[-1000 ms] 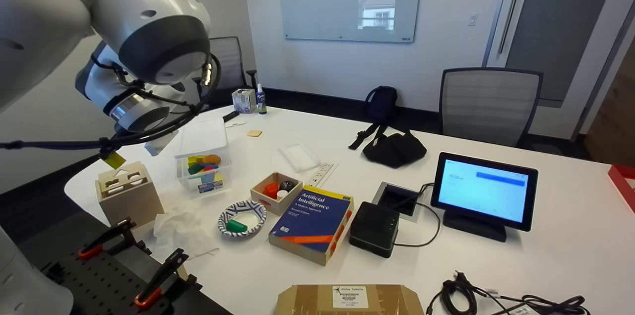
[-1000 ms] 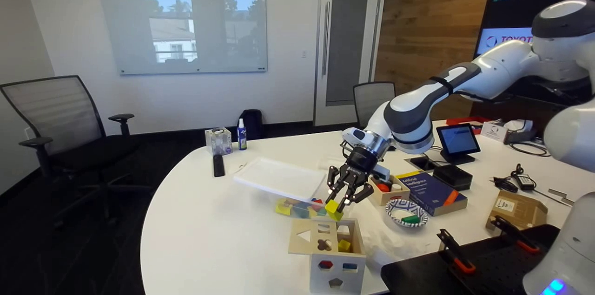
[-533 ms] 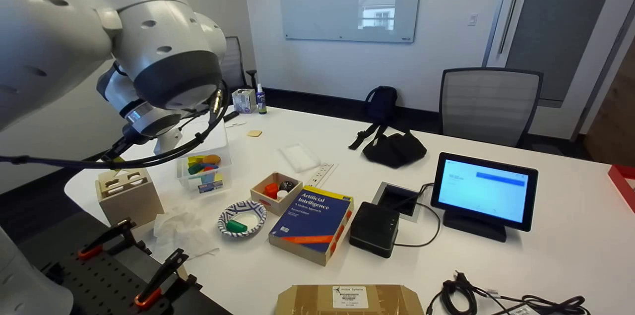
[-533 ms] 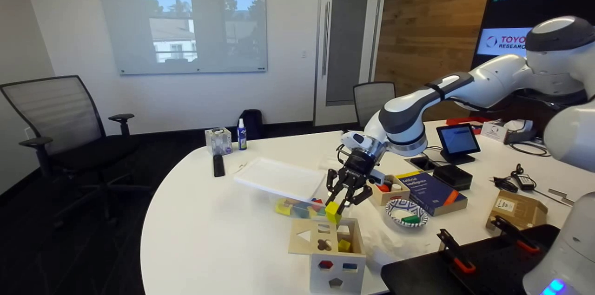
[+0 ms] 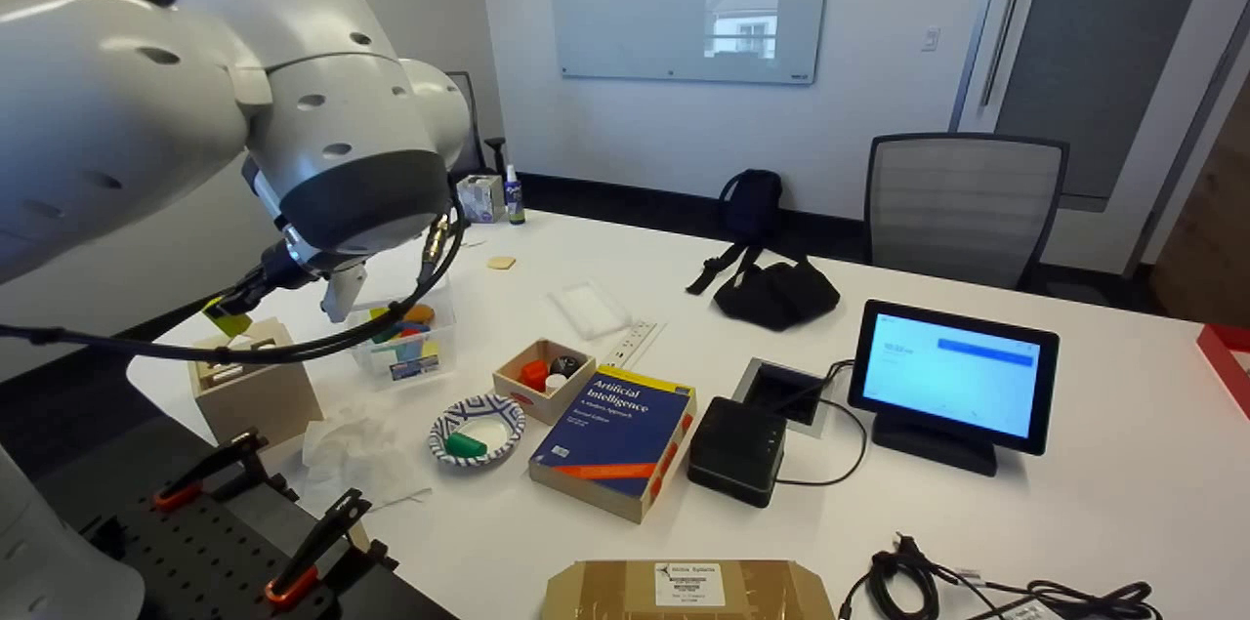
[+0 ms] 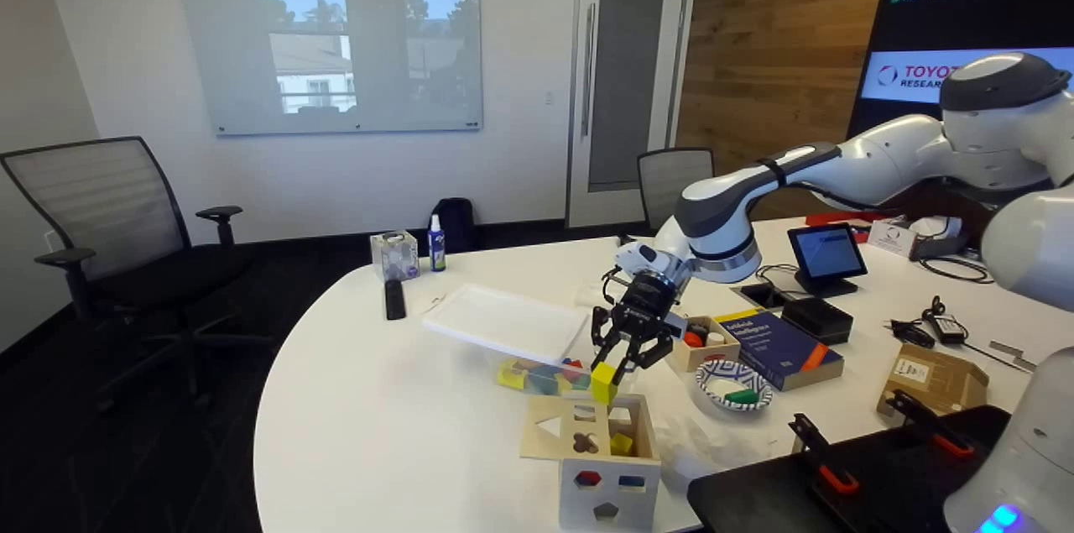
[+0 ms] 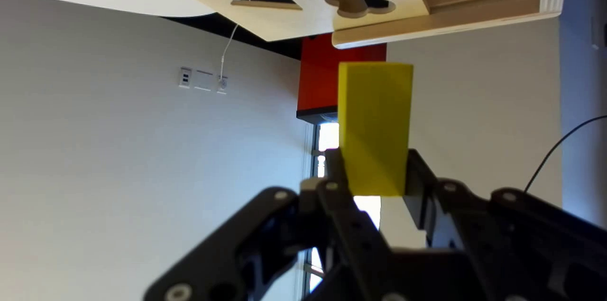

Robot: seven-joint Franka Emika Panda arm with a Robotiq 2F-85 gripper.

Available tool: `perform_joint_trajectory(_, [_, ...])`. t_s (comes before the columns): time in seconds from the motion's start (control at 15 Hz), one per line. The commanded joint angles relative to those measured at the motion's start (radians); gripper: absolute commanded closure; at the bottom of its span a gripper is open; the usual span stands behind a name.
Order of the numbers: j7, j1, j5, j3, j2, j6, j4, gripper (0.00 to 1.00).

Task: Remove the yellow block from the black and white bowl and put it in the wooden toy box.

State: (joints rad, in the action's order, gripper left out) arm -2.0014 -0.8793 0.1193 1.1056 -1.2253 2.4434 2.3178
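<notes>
The yellow block [image 6: 604, 383] is held in my gripper [image 6: 611, 375], whose fingers are shut on its sides. The block also shows in an exterior view [image 5: 228, 317] and in the wrist view [image 7: 377, 125], between the fingertips of the gripper [image 7: 372, 170]. It is above the far part of the wooden toy box [image 6: 608, 499], near the rim and apart from it in the wrist view. The box's lid [image 6: 545, 432] is slid partly aside, and another yellow piece [image 6: 621, 443] lies inside. The black and white bowl [image 5: 493, 427] holds a green piece [image 5: 465, 445].
A translucent tub of blocks [image 5: 405, 361] with a white lid [image 6: 508, 323] stands beside the toy box. A small wooden tray [image 5: 527, 402], a thick book [image 5: 615, 434] and crumpled tissue [image 5: 356, 459] are near the bowl. Clamps [image 5: 317, 552] rise at the base plate.
The arm's upper links have lowered and my gripper has tilted with the block. The block stays near the same place above the box, still gripped. Bowl and box have not moved.
</notes>
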Motion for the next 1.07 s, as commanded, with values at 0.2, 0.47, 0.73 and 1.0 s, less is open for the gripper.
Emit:
perform_joint_trajectory(0.2, [-0.113,0.058,-0.109,-0.048,-0.035,-0.147,-0.116,0.92])
perform_joint_trajectory(0.47, [-0.154,0.122,-0.159,-0.083,-0.041,-0.202,-0.187,0.92])
perform_joint_trajectory(0.73, [-0.192,0.191,-0.207,-0.119,-0.041,-0.256,-0.261,0.92])
perform_joint_trajectory(1.0, [-0.229,0.247,-0.261,-0.152,-0.027,-0.3,-0.323,0.92])
